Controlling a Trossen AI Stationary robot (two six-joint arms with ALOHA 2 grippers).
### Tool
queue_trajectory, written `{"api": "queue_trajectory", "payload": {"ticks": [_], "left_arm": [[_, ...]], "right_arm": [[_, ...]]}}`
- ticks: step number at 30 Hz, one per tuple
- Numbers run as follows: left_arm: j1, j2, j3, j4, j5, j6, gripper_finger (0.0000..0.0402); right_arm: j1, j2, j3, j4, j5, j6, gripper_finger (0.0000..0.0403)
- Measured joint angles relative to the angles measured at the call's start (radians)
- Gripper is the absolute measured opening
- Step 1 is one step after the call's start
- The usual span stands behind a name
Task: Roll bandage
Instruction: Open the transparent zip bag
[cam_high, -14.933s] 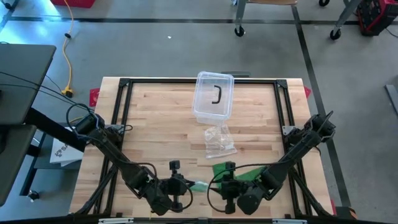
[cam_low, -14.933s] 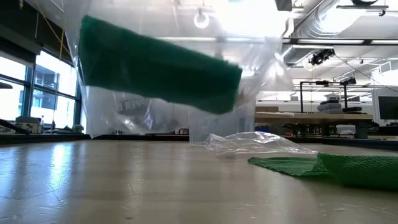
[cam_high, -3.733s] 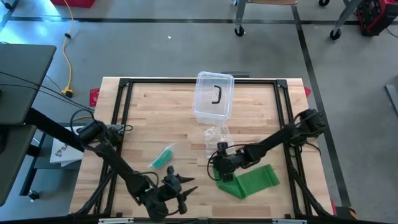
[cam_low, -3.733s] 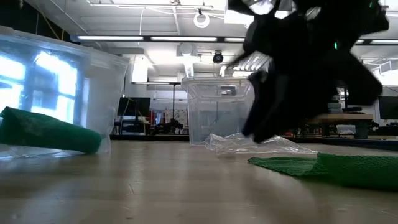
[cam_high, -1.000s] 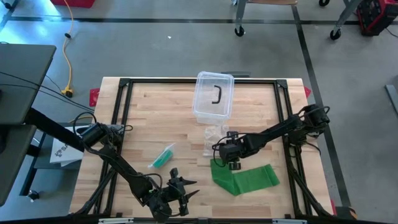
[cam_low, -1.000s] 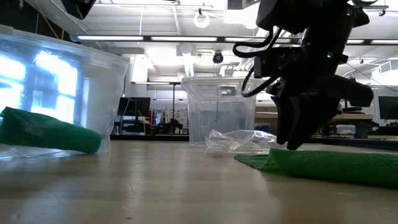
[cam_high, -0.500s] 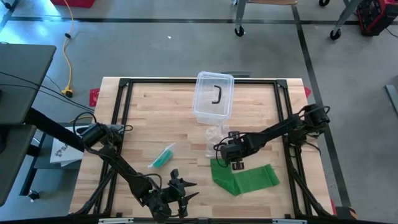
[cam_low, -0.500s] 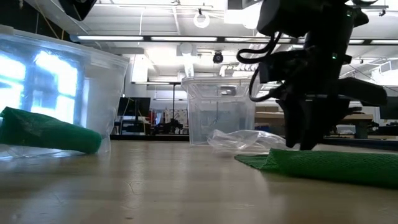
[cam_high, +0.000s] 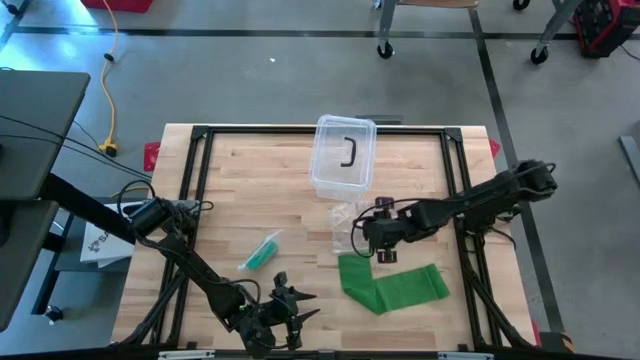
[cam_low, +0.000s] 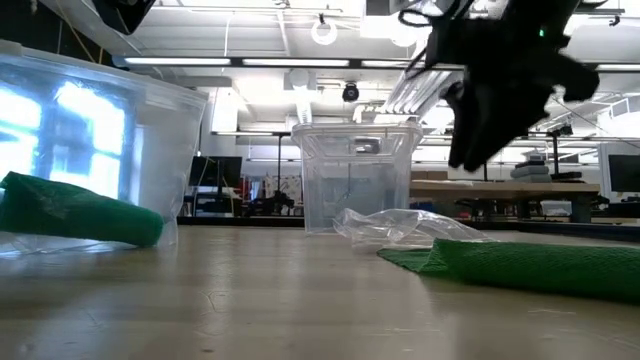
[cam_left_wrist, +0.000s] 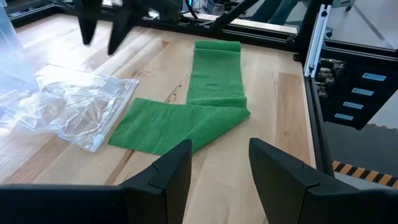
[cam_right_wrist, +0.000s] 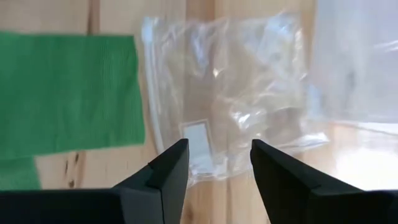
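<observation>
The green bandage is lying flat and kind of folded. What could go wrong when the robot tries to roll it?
1. The flat green cloth bandage is bent over itself, so a roll might start crooked.
2. The crinkly clear plastic bag touches the bandage's end, right below the open right gripper, which might catch it instead.
3. The open left gripper waits apart, so nothing pins the bandage.

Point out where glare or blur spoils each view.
Low view: bright ceiling lights wash out the top, and the right gripper is a dark backlit shape. Right wrist view: the clear plastic bag throws white glints and the picture is soft. High view: evenly lit. Left wrist view: the green bandage is sharp.
</observation>
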Motion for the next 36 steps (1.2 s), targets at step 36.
{"api": "queue_trajectory", "payload": {"ticks": [36], "left_arm": [[0.025, 0.0, 0.0, 0.003, 0.005, -0.016, 0.0154]], "right_arm": [[0.002, -0.118, -0.534, 0.803, -0.154, -0.069, 0.0165]]}}
